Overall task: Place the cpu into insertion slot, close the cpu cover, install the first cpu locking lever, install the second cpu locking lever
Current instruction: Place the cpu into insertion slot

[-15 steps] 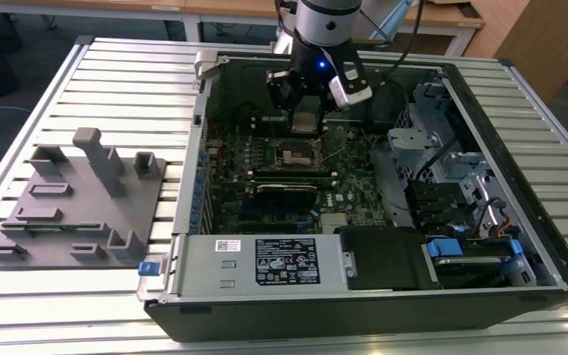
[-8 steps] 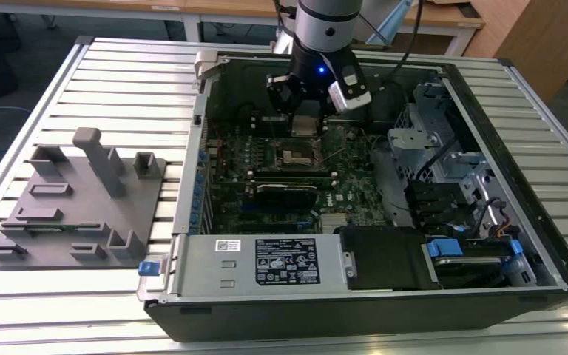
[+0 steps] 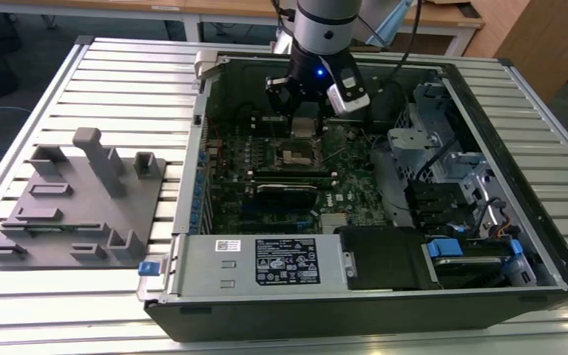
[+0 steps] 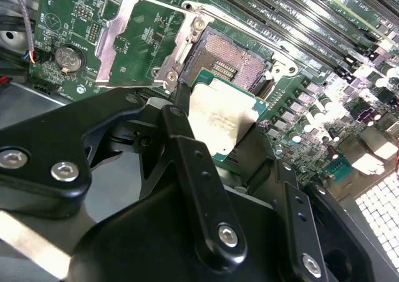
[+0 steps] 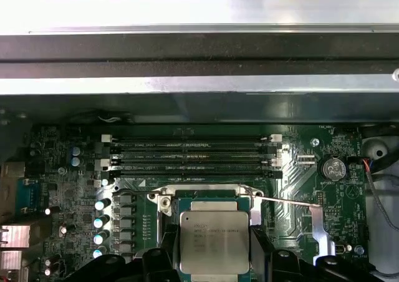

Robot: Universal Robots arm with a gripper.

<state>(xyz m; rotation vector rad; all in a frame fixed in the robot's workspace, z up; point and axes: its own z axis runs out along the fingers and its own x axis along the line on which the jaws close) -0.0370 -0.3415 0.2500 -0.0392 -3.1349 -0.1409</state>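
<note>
My gripper [image 4: 219, 125] is shut on the cpu [image 4: 222, 121], a flat square chip with a silver-grey top, its black fingers [image 4: 181, 116] pressing two opposite edges. The cpu hangs just above and beside the insertion slot [image 4: 227, 58], whose dark centre lies bare inside its metal rim. The cpu cover [image 4: 140, 35], a thin silvery frame plate, is swung open away from the slot. In the first wrist view the cpu [image 5: 214, 241] sits between the fingers [image 5: 167, 247] and hides most of the slot [image 5: 206, 198]. In the exterior view the gripper [image 3: 306, 127] hovers over the slot [image 3: 299, 155] inside the case.
The open computer case [image 3: 521, 103] lies on a slatted metal table [image 3: 116, 89]. A grey labelled box [image 3: 264, 260] fills its near side. Long black memory slots [image 5: 193, 154] run beside the socket. A grey fixture block [image 3: 77, 203] stands at the exterior view's left. A thin lever rod [image 5: 287, 201] juts out by the socket.
</note>
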